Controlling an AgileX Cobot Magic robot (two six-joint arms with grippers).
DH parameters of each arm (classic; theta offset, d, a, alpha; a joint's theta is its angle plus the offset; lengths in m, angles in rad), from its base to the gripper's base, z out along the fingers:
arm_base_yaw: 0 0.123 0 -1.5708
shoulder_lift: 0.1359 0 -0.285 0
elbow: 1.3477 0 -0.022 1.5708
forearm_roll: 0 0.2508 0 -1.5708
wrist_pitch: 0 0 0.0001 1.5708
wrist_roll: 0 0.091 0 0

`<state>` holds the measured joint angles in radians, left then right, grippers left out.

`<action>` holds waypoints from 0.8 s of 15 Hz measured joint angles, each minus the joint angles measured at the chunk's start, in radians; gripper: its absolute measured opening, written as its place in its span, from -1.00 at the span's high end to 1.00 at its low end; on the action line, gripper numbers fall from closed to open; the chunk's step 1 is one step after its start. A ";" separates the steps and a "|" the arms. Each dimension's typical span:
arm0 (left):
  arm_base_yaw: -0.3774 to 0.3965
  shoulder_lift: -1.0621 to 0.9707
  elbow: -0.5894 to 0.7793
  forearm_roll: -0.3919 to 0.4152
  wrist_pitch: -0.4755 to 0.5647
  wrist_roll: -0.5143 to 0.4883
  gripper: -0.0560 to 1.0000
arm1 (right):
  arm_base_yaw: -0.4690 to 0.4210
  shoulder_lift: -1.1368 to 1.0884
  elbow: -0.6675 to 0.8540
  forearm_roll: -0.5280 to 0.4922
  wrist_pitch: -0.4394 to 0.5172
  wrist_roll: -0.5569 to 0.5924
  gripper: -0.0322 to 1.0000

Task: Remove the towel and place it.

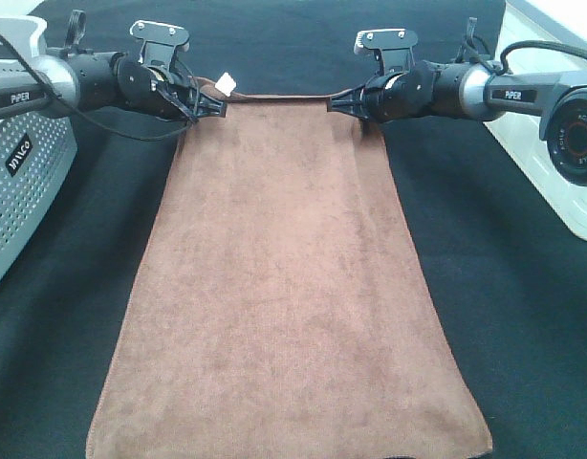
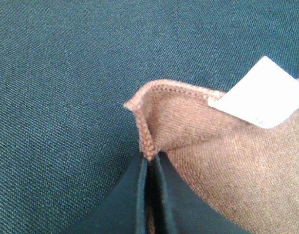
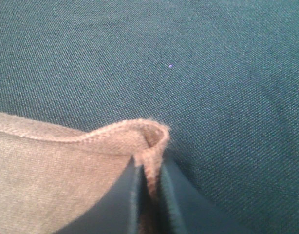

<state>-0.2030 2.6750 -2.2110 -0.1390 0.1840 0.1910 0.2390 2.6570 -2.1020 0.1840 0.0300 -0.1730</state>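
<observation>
Towel first: brown plush cloth, spread flat down the dark table cover, its near hem at the front edge of the high view and its far hem up between the two arms. It looks soft and limp, light enough for two corner pinches, but it will sag and drag in the middle, and the pile should grip the pads well.

Beside the towel's near half the cover lies bare on both sides. To its left, further back, stands the perforated basket; to its right, a white bin.

At the towel's far corners the grips are already where they belong. The left gripper is pinched tight on the hem of the far-left corner, just beside the white tag. The right gripper is likewise clamped on the folded hem of the far-right corner. Beyond the far hem there is more bare cover.
</observation>
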 joint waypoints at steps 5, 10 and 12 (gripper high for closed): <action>0.000 0.033 0.000 0.000 -0.046 0.000 0.73 | -0.001 0.012 -0.003 0.005 -0.009 0.000 -0.01; 0.005 0.071 0.000 0.000 -0.069 -0.001 -0.37 | -0.001 0.042 -0.003 0.035 -0.017 0.000 -0.15; 0.011 0.070 0.000 0.003 -0.070 -0.001 -0.52 | -0.003 0.042 -0.003 0.035 -0.030 0.000 -0.15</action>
<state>-0.1920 2.7450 -2.2110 -0.1360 0.1140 0.1900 0.2360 2.6990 -2.1050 0.2190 0.0000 -0.1730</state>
